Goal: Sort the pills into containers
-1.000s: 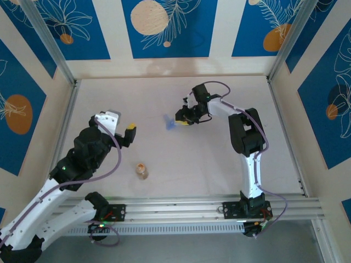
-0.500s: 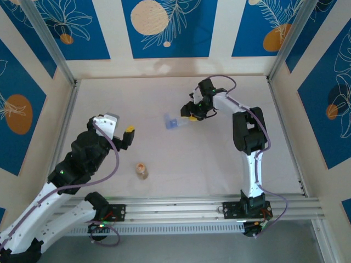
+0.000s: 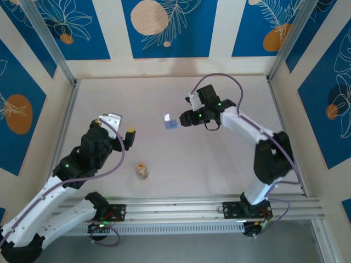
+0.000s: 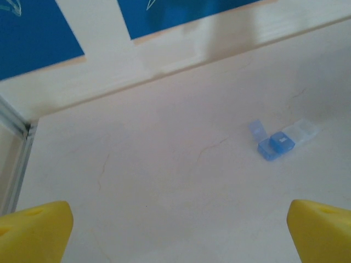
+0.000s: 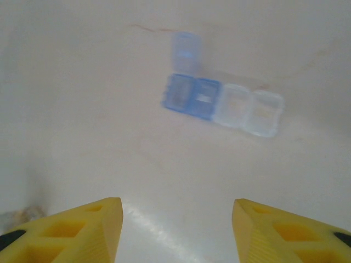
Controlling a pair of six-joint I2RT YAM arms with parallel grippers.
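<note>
Right wrist — pill box (image 5: 222, 104), lid (image 5: 185, 50) open

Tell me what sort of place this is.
Probably a robotics lab work cell: left arm and right arm bolted to an aluminium rail, a pale table boxed in by blue printed wall panels, with a pill box and vial laid out.

A flat rectangular plastic pill box (image 5: 222, 104), two compartments blue and two clear, lies mid-surface (image 3: 219, 164) with one blue lid (image 5: 185, 52) flipped open. A small round clear vial of tan pills (image 3: 142, 171) sits well apart, nearer the front edge.
</note>
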